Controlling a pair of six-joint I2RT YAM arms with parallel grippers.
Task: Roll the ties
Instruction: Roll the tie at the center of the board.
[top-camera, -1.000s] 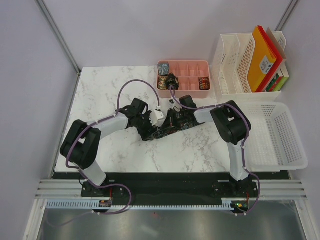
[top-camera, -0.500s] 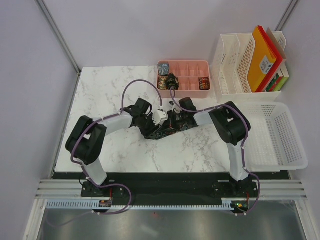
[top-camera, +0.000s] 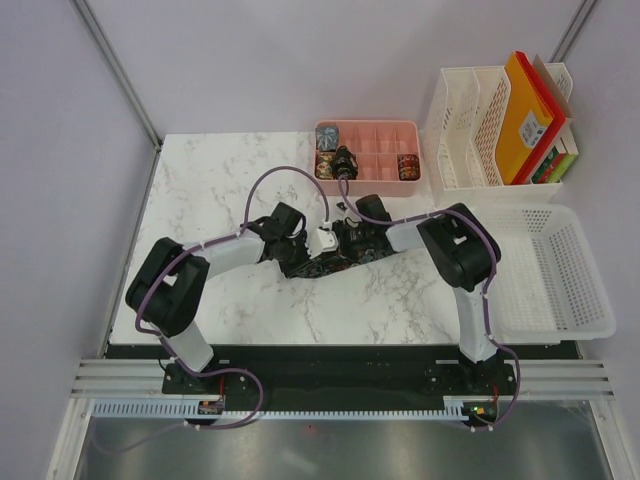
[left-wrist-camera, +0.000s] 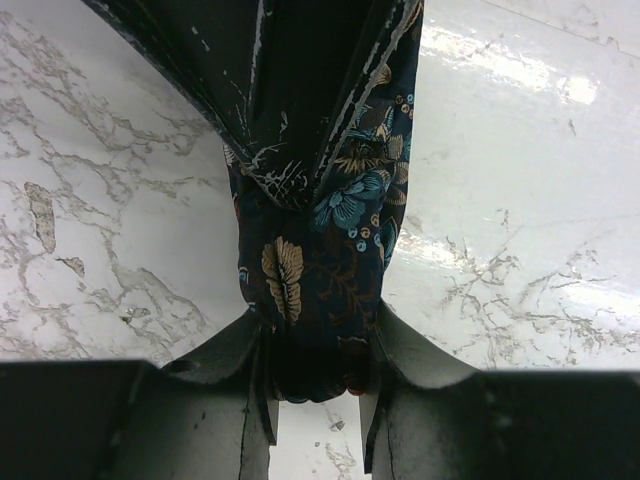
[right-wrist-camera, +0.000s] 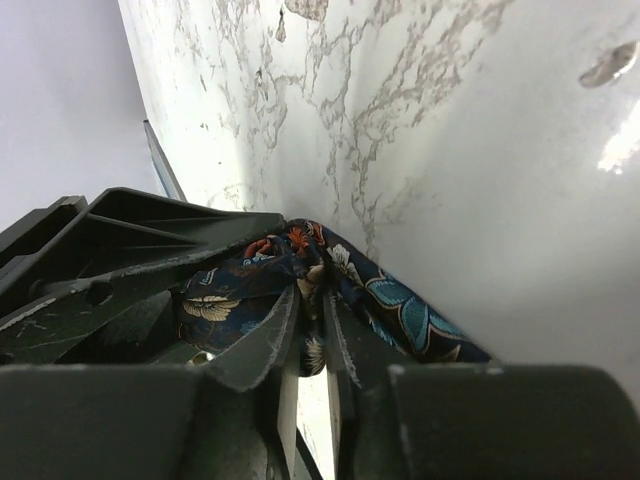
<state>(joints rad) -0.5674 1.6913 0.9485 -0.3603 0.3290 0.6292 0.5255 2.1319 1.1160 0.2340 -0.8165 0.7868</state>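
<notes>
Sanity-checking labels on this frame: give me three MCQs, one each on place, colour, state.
1. The pink tray sits: A in the basket; B at the back edge of the table; C between the arm bases.
2. The tie between the fingers of the left gripper is: A plain yellow; B white; C dark floral.
3. The orange folder is: A upright in the rack; B flat on the table; C in the tray.
Key: B, the top view shows it at the far edge; C, blue and tan leaves on dark cloth; A, it stands in the white rack.
</notes>
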